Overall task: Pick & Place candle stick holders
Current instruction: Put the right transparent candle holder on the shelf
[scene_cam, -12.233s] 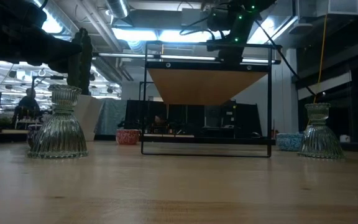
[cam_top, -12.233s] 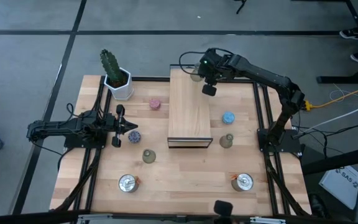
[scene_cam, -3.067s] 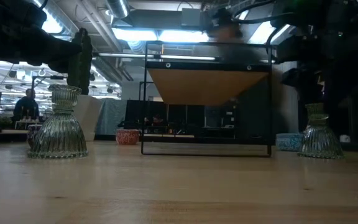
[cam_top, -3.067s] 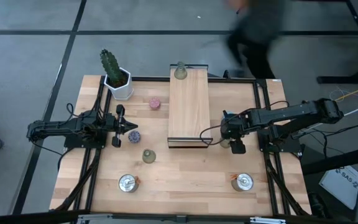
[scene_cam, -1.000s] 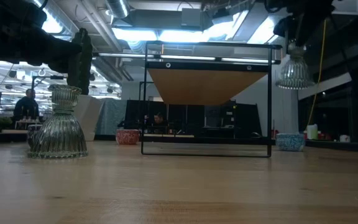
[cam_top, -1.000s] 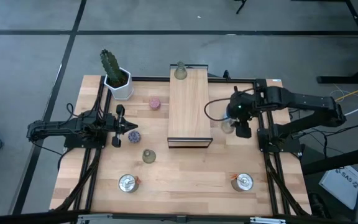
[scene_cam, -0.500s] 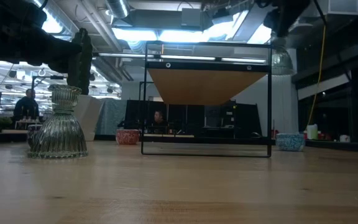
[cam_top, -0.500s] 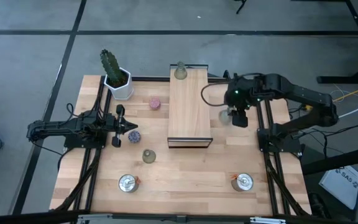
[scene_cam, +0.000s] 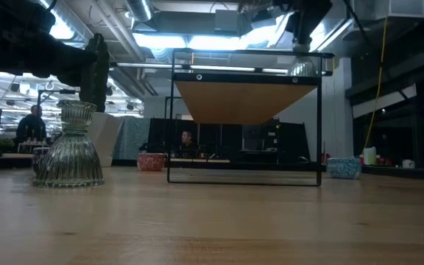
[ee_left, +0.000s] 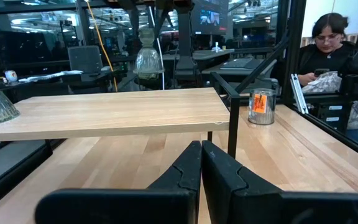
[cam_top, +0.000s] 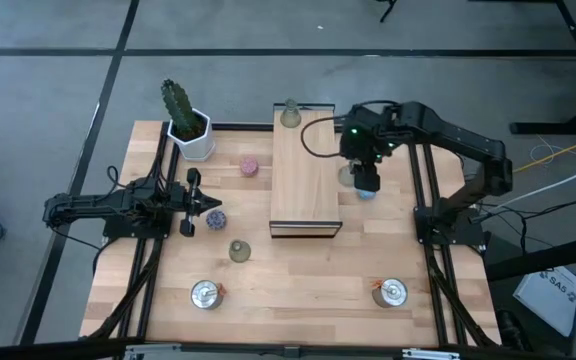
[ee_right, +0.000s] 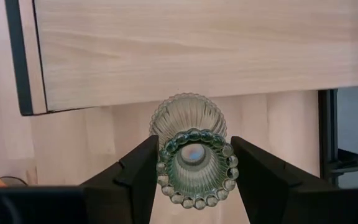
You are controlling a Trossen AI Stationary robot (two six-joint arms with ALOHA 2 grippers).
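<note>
My right gripper [cam_top: 363, 176] is shut on an olive-green glass bell-shaped candle stick holder [ee_right: 191, 140], high above the table just off the right edge of the long wooden board [cam_top: 306, 170]. A second green holder [cam_top: 289, 115] stands on the board's far end, and a third [cam_top: 239, 250] stands on the table. Pink [cam_top: 250, 166], purple [cam_top: 214, 217] and blue [scene_cam: 342, 168] low holders and two silver ones [cam_top: 206, 294] [cam_top: 390, 292] rest on the table. My left gripper [cam_top: 208, 205] waits shut at the left, beside the purple holder. My right gripper pinches the green holder's beaded top cup [ee_right: 169, 163] between its two fingers [ee_right: 143, 174], one on each side. The fingers come from above, pointing steeply down. The holder hangs upright below them, bell base [ee_right: 188, 118] downward, lifted clear of table and board.
A cactus in a white pot [cam_top: 186, 125] stands at the far left corner. The board sits raised on a dark metal frame [scene_cam: 245, 173]. Black rails run along both table sides [cam_top: 423, 170]. A person sits beyond the table [ee_left: 328, 37].
My right gripper has carried the green holder upward and toward the table's left and far edges, from beside the board's near right corner to alongside its middle. The holder stays upright in the hold. The left arm has kept still.
</note>
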